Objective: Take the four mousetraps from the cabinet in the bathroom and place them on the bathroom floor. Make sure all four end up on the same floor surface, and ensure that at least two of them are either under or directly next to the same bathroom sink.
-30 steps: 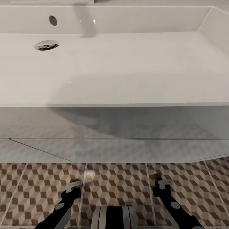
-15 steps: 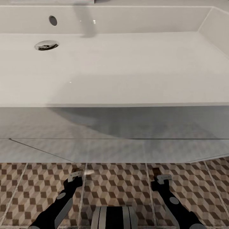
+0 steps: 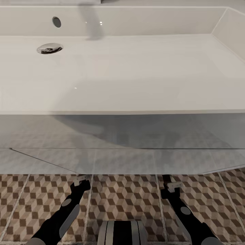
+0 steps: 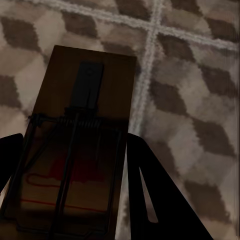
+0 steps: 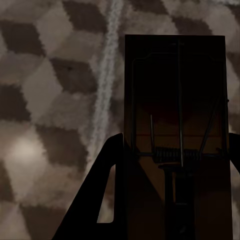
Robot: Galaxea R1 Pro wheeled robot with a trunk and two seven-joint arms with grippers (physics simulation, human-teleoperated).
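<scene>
Each of my grippers holds a mousetrap low over the cube-patterned bathroom floor (image 3: 126, 197), at the front edge of the white sink (image 3: 122, 111). The left gripper (image 3: 82, 180) (image 4: 72, 165) is shut on a tan mousetrap (image 4: 80, 140) with black wire and a red spot, lying in shadow. The right gripper (image 3: 169, 186) (image 5: 175, 150) is shut on a second mousetrap (image 5: 175, 90), which is also dark with shadow. Both traps point toward the shaded floor beneath the sink. The cabinet and the other mousetraps are out of view.
The wide white sink basin has a chrome drain (image 3: 49, 48) and an overflow hole (image 3: 56, 21) at the far left. Its glossy front panel (image 3: 122, 160) reflects the tiles. My base (image 3: 122, 233) stands between the arms.
Both arms have stretched forward toward the sink's front, carrying their traps closer to its lower edge. The camera has not moved.
</scene>
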